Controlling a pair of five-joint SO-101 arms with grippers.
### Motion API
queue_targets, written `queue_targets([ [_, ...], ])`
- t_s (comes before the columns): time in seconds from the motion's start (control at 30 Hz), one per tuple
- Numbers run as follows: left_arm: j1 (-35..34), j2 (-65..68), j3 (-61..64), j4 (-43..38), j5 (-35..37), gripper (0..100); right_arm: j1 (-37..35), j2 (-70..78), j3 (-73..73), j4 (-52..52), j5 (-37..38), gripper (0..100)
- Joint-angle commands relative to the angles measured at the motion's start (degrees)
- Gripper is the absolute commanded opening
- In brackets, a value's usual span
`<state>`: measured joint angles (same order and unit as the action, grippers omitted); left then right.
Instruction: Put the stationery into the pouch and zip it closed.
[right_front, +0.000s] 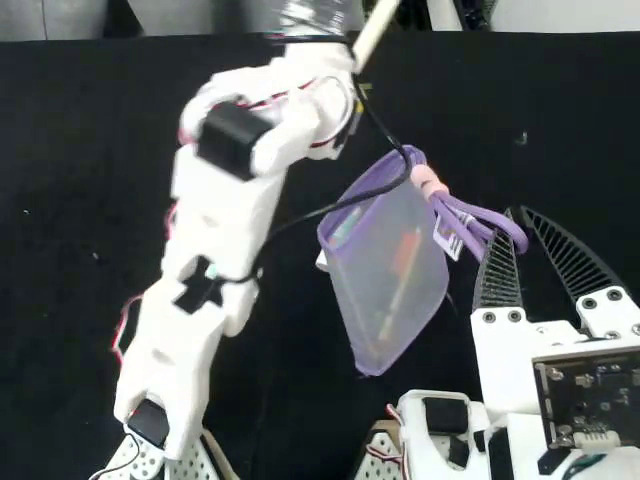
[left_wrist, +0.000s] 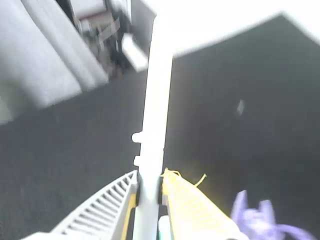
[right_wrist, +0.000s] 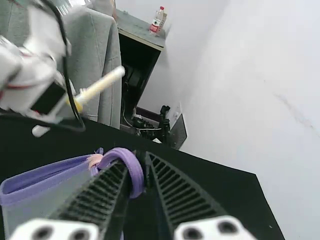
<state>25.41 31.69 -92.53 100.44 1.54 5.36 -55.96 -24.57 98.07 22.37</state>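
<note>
Running off the top edge of the high view, a pale stick (right_front: 375, 35) has its far end cut off, and the jaws holding it are hidden behind the left arm's (right_front: 220, 230) own white wrist. The left wrist view is blurred, yet it shows the left gripper (left_wrist: 150, 175) closed on that stick, one white jaw and one yellow jaw pressed against its sides. At the centre of the high view is the pouch (right_front: 390, 290), translucent purple and tilted, with its mouth gaping toward the upper left. Whether its bottom touches the table (right_front: 90, 120) cannot be told. Through its wall a red item (right_front: 405, 255) shows, along with other contents too faint to name. A black cable (right_front: 300, 220) from the left arm passes clear above the pouch's rim. The purple strap (right_front: 470, 222) runs from the pouch's top corner toward the lower right, where the right gripper (right_front: 517, 215) pinches its loop between black ribbed jaws. The black tabletop shows broadly at the upper left and upper right, with its far edge just under the top of the frame.
</note>
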Motion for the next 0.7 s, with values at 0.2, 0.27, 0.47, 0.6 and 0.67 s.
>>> queue_targets([
  [0.2,0.22,-24.26,-3.03,0.26,11.43,3,0.7,0.13,-0.66,-1.32,0.44,1.1],
  [0.27,0.22,-27.25,-3.03,0.26,13.8,3,0.7,0.04,-0.75,-1.32,0.44,1.1],
  [0.47,0.22,-33.93,-3.03,0.53,14.68,3,0.7,0.04,-0.75,-1.32,0.44,1.1],
  [0.6,0.22,-38.86,-2.07,0.7,14.68,3,0.7,-0.04,-0.75,-1.32,0.53,1.1],
  [0.67,0.22,-41.93,1.19,0.7,14.68,3,0.7,-0.04,-0.75,-1.32,0.53,1.1],
])
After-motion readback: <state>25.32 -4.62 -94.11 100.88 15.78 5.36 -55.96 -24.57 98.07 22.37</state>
